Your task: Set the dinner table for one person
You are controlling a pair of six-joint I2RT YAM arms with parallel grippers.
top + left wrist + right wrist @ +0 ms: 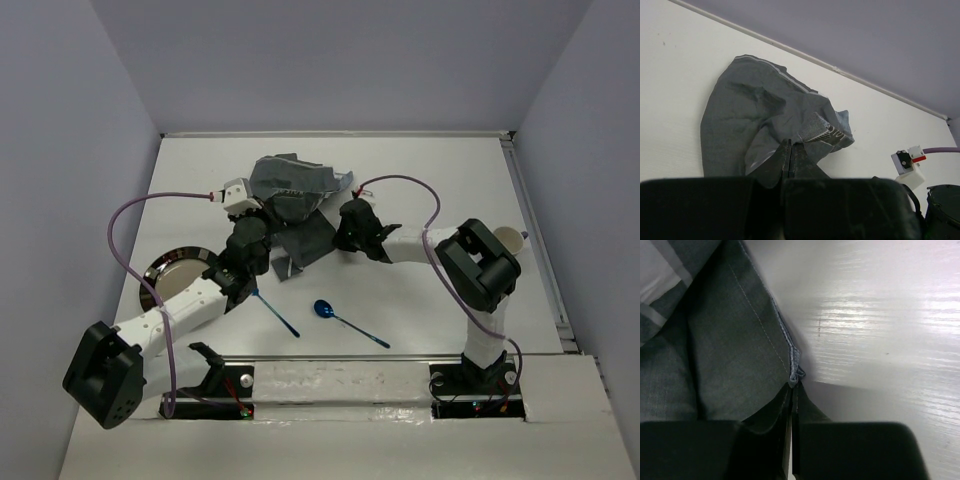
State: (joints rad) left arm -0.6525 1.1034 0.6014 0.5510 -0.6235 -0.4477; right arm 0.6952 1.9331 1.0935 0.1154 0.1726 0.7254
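Three lilac walls [350, 60] enclose the white dinner table [430, 180], which fills the overhead view beneath a crumpled grey cloth mat [295, 195]; the left wrist view shows the left gripper [791, 146] pinched on its fold, the right wrist view the right gripper [791, 390] clamped on its hem.

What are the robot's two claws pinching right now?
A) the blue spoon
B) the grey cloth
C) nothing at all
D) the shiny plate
B: each wrist view shows closed fingers, the left gripper and the right gripper, both clamped on folds of the grey cloth, while the blue spoon lies free on the table.
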